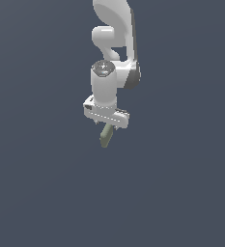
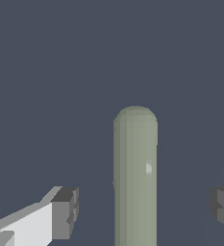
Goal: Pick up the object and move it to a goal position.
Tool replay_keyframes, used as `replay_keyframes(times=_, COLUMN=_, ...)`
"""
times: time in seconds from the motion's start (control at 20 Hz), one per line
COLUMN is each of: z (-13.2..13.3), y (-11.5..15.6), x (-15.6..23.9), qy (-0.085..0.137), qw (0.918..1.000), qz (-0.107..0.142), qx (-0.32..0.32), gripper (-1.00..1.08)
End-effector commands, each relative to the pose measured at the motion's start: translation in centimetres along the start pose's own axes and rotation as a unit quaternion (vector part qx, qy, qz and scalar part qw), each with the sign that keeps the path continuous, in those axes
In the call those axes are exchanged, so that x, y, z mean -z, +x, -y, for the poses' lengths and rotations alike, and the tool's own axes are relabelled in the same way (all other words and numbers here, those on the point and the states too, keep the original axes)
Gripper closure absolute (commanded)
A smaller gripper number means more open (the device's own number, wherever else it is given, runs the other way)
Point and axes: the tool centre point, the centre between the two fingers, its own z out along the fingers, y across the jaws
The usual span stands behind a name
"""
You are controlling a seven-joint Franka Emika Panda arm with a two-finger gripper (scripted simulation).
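The jaws stand spread. In the wrist view a grey pad (image 2: 65,211) shows on one side and the other pad (image 2: 222,207) at the far edge, and the rod (image 2: 135,178) runs between them with a clear gap of background on each side. Neither pad touches it, so nothing is pinched yet.

The rod is olive green with a rounded end that points away from the wrist camera; its other end runs out of the picture. It sits nearer one pad than the other, so it is not quite centred in the gap.

In the exterior view the gripper (image 1: 106,124) hangs straight down from the arm (image 1: 111,53), and the rod (image 1: 105,135) pokes out just below it, tilted toward the exterior view's left at its lower end. The fingertips are too small there to make out, and the plain dark ground (image 1: 181,193) gives no shadow or edge, so I cannot tell whether the rod lies flat on a surface or how high the gripper is over it.

As for progress, the approach is not done: the gripper is over the rod and still has to come down around it. Closing on it, lifting it and carrying it are all left to do. No goal marker shows in either view, so where it must go cannot be told.
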Motion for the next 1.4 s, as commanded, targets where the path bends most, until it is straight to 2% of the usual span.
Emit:
replay_keyframes(times=0.0, z=0.0, y=-0.1, x=-1.2, qy=0.000, qw=1.0000, qz=0.001, qx=-0.001, gripper=-0.92)
replay_keyframes(times=0.45, z=0.0, y=-0.1, x=-3.6, qy=0.000, qw=1.0000, qz=0.001, qx=-0.002, gripper=-0.92)
replay_keyframes(times=0.5, z=0.0, y=-0.1, x=-3.6, qy=0.000, qw=1.0000, qz=0.001, qx=-0.002, gripper=1.08)
replay_keyframes(times=1.05, z=0.0, y=-0.1, x=-3.6, qy=0.000, qw=1.0000, qz=0.000, qx=-0.002, gripper=1.08)
replay_keyframes(times=1.35, z=1.0, y=0.4, x=-3.0, qy=0.004, qw=0.9998, qz=-0.017, qx=-0.007, gripper=1.08)
